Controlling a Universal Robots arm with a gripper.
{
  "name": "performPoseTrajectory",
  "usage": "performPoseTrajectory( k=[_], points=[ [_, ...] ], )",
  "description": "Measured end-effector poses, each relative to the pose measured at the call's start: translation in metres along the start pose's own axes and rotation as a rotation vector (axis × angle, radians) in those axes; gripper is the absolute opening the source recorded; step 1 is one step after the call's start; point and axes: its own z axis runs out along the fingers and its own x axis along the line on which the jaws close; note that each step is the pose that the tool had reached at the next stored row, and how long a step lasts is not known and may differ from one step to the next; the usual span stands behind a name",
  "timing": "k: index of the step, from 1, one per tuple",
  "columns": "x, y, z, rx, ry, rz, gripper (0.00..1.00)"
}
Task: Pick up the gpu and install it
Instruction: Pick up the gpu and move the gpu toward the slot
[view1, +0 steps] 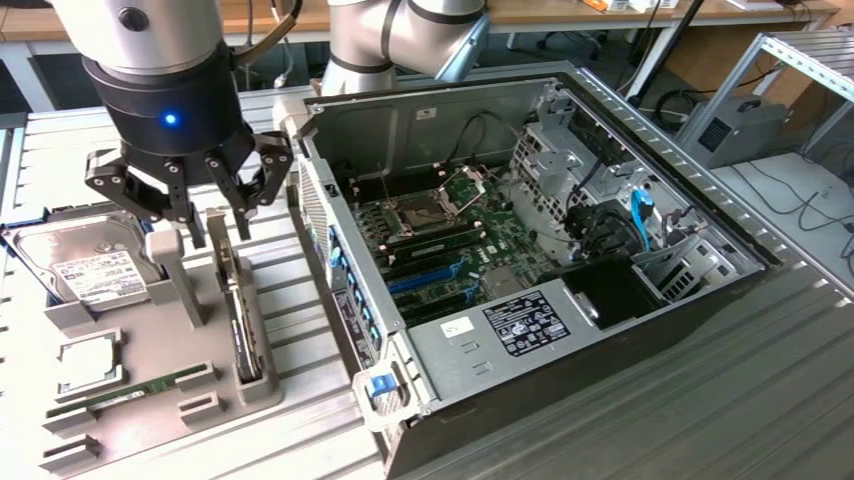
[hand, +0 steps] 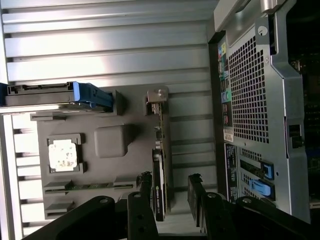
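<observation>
The gpu (view1: 238, 312) stands on edge in a slot of the grey holder tray (view1: 158, 335), at the exterior view's left, beside the open computer case (view1: 534, 260). It is a thin green card with a silver bracket at its far end. My gripper (view1: 220, 232) hangs just above the card's far end, open, touching nothing. In the wrist view the gpu (hand: 161, 150) runs lengthwise up from between my fingers, closer to one dark fingertip (hand: 145, 184) than to the other. My gripper (hand: 170, 192) holds nothing.
The tray also carries a hard drive (view1: 94, 265), a square processor (view1: 87, 362) and a narrow memory stick (view1: 134, 388). The case's motherboard (view1: 441, 240) faces up with blue slots. The case's perforated rear wall (hand: 250, 95) stands close beside the gpu. The table is ribbed metal.
</observation>
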Motion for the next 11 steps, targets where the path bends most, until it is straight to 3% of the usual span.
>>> performPoseTrajectory(
  k=[4,7,9,11],
  points=[
    [0.000,-0.0001,0.0025,0.0000,0.0000,0.000,0.42],
    [0.000,-0.0009,0.0187,0.0001,0.0001,0.000,0.42],
    [-0.001,-0.0188,0.0184,-0.0002,0.0000,0.000,0.42],
    [-0.001,-0.0200,0.0184,-0.0002,0.0000,0.000,0.42]
  ],
)
